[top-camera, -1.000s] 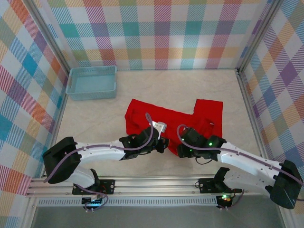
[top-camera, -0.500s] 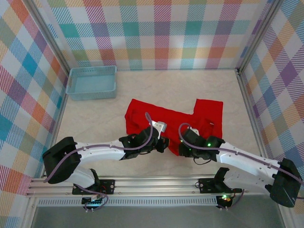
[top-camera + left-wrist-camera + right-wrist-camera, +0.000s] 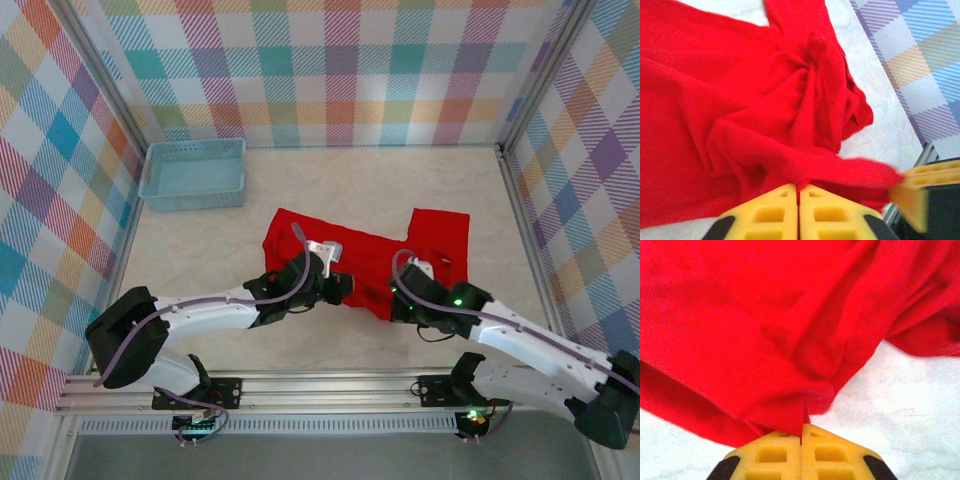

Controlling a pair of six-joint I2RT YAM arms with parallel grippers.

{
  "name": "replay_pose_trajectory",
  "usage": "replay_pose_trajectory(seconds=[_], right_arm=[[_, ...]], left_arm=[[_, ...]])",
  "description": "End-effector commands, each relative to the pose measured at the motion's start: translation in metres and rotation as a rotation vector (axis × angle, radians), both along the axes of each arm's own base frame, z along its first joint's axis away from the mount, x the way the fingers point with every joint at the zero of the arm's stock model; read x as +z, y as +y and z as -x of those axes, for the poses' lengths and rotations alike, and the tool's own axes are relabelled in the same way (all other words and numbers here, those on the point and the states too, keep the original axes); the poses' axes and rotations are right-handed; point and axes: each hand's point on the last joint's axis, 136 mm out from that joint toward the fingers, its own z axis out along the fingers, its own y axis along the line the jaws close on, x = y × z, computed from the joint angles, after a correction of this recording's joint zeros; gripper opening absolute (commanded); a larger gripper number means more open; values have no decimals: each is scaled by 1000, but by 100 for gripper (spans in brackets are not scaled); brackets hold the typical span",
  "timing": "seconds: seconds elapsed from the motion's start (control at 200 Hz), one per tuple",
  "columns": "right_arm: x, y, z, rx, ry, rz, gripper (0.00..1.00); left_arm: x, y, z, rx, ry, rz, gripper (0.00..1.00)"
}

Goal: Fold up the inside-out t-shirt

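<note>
Now the t-shirt (image 3: 370, 250) sits mid-frame in the top view, a rumpled red patch on the pale table (image 3: 400, 180), well clear of the blue basket (image 3: 193, 175) up in the upper left. Here's the change: a second ago the right gripper (image 3: 398, 300) stood with its jaws apart over the near edge, and now it has snapped closed and slid a touch to the right of the frame. Its wrist view shows the yellow fingers (image 3: 775, 455) pressed flat together with a sliver of red cloth nipped in the seam. The left gripper (image 3: 338, 288) has crept slightly up the frame, and its wrist view shows the same thing: pads together, a thin fold of red pinched between them and a taut ridge of fabric running off to the right. The tongue of cloth that hung lowest at centre has been drawn up and stretched between the two. I judge that both pincers now grasp the near edge side by side, so the fold can begin with a lift and a carry toward the far edge. As for heading, the garment's long axis runs left to right across the frame, with a squarer flap standing off at the right end. No collar or tag shows clearly, so which way the neck points I cannot tell.
</note>
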Motion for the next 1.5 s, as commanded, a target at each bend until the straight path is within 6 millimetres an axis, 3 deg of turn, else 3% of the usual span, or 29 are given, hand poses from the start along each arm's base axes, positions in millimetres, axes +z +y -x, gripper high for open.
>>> replay_pose_trajectory(seconds=[0.0,0.155,0.255,0.32,0.415,0.485,0.63,0.9,1.155,1.34,1.44,1.495], right_arm=[[36,-33,-8,-71,-114,34,0],[63,-48,-22,-126,-158,16,0],[76,-57,-32,-176,-189,13,0],[83,-63,-41,-208,-198,17,0],[89,-71,-55,-238,-203,26,0],[90,-75,-65,-251,-198,23,0],[84,-77,-85,-257,-168,-28,0],[80,-95,-116,-307,-148,-94,0],[100,-121,-150,-365,-208,-91,0],[102,-145,-180,-427,-218,-102,0],[99,-158,-196,-463,-216,-93,0],[95,-163,-203,-478,-207,-91,0]], left_arm=[[21,11,-14,42,-16,-17,33],[14,86,-32,249,-14,-200,55],[-5,143,-37,381,45,-260,63],[-23,171,-40,428,113,-302,63],[-45,191,-48,457,194,-316,61],[-54,191,-56,447,244,-279,58],[-56,169,-75,392,261,-213,55],[-79,159,-99,388,307,-262,44],[-77,150,-136,386,277,-303,40],[-72,149,-176,386,268,-310,35],[-65,155,-200,404,262,-324,37],[-64,159,-203,411,274,-359,39]])
